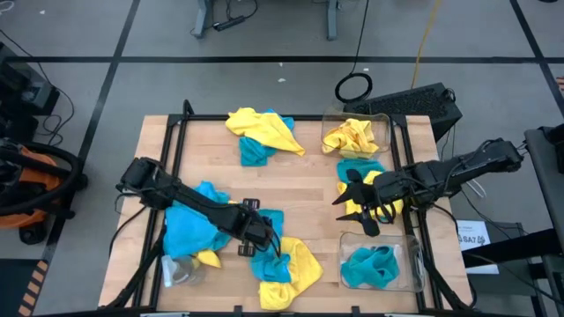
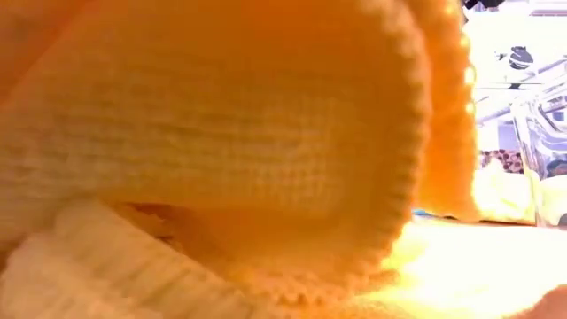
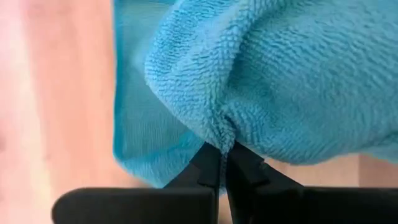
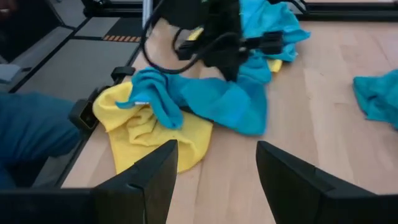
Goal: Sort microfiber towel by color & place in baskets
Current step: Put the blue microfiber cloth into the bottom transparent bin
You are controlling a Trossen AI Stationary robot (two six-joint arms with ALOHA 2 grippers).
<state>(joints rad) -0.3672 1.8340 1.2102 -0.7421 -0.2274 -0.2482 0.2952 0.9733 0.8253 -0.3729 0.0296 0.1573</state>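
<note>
My left gripper [image 1: 263, 241] is down at the table's near middle, shut on a turquoise towel [image 1: 269, 249]. That towel lies partly over a yellow towel [image 1: 298, 267]. In the left wrist view the fingertips [image 3: 211, 160] meet on the blue towel [image 3: 292, 81]. My right gripper [image 1: 354, 208] hangs open above blue and yellow towels [image 1: 366, 179] at the right, between the two baskets. The far basket [image 1: 386, 123] holds yellow towels. The near basket [image 1: 411, 264] holds a blue one. In the right wrist view the open right gripper [image 4: 217, 163] faces the left gripper [image 4: 225, 59]. My left gripper pinches a bunched-up fold of the blue towel [image 3: 220, 132] between its two fingers. The fingers come from above, pointing steeply down. The rest of the towel [image 4: 230, 102] lies slack on the table and on the yellow towel [image 4: 140, 134].
A blue heap [image 1: 189, 224] with a small clear round object [image 1: 176, 269] lies near left. A yellow and blue pile [image 1: 260, 132] sits at the far middle. A yellow towel [image 2: 221, 133] fills the low view. Bare wood [image 1: 308, 189] shows in the centre.
</note>
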